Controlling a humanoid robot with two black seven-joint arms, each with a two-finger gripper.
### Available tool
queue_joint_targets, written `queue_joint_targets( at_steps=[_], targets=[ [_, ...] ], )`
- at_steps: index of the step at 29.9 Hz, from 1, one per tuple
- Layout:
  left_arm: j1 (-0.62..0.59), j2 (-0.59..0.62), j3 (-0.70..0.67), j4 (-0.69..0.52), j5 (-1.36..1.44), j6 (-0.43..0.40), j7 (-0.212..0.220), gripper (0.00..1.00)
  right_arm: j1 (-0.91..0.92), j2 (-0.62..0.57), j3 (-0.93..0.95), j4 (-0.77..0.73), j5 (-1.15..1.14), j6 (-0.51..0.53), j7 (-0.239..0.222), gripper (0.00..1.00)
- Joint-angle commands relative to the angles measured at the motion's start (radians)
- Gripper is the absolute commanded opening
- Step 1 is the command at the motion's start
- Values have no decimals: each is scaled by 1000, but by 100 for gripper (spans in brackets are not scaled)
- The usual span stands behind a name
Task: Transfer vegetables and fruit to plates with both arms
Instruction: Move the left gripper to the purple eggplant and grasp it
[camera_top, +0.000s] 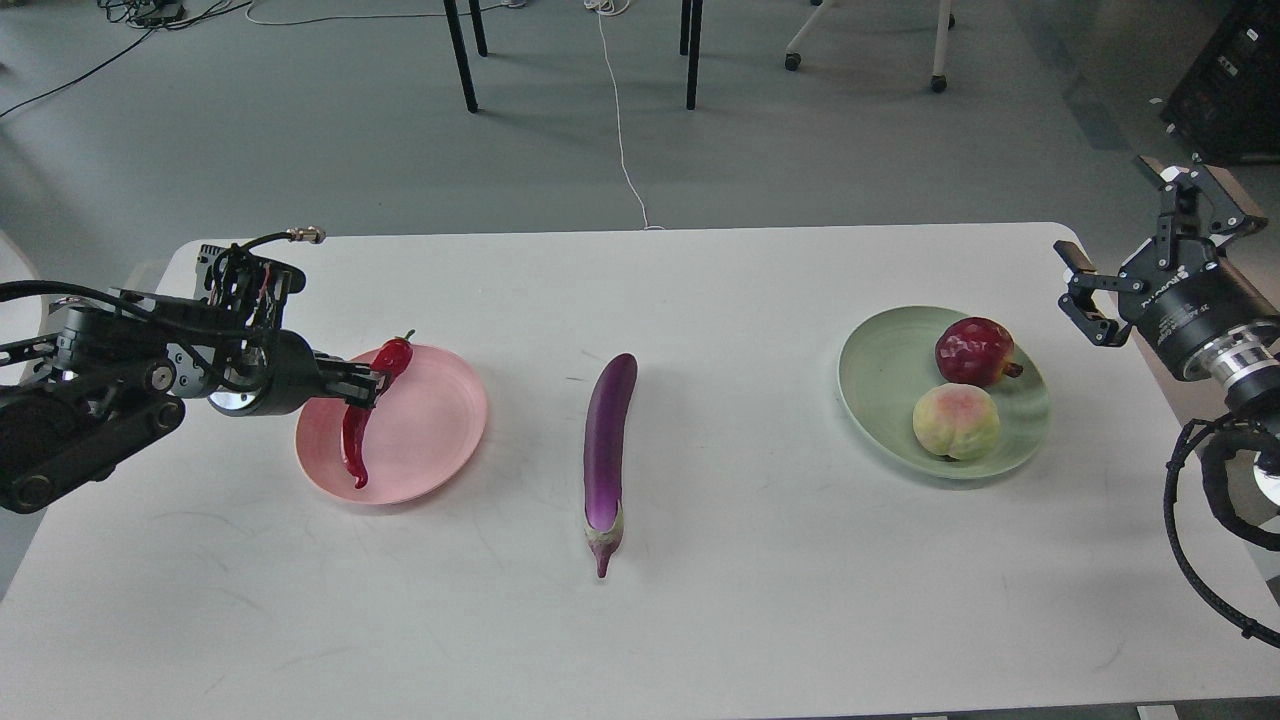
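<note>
My left claw is clamped on the chili over the pink plate, stem pointing away from me. Open white bench surrounds the eggplant, lying lengthwise, stem toward me. The pomegranate and peach sit on the green plate. My right claw hangs spread and empty past the bench's right edge, over grey floor.

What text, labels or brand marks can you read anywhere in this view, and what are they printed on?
Right gripper: small white lettering on its black body, too small and blurred to read.
No text shows on the left gripper, pink plate, green plate, chili pepper, eggplant, pomegranate, peach or table.
</note>
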Motion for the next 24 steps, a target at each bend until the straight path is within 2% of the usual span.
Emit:
queue_joint_targets(
  at_steps=[1,2,3,4,5,10,13,16,18,21,24],
  targets=[
    [5,12,0,3,-1,0,-5,35,-1,-1,0,0,0,0,0,97],
    [5,12,0,3,-1,0,-7,47,-2,-1,0,0,0,0,0,97],
    [5,12,-1,3,-3,0,-8,64,-2,0,0,0,0,0,0,97],
    [4,12,-3,3,-1,0,-10,88,-2,0,0,0,0,0,0,97],
    [4,10,-4,3,-1,0,-13,100,-2,-1,0,1,0,0,0,97],
    [-13,0,-21,-32,-3,0,-17,100,-5,0,0,1,0,0,0,97],
    [-50,-29,-43,-96,-9,0,-17,100,-5,-1,0,1,0,0,0,97],
    [-59,-86,-70,-155,-11,7,1,100,-6,0,0,3,0,0,0,97],
    [-59,-134,-78,-181,-11,7,33,100,-8,-1,0,1,0,0,0,97],
    [-58,-219,-78,-184,-11,7,111,100,-12,-1,0,3,0,0,0,97],
    [-56,-308,-73,-170,-9,7,139,100,-18,-3,2,1,0,0,0,97]
  ],
)
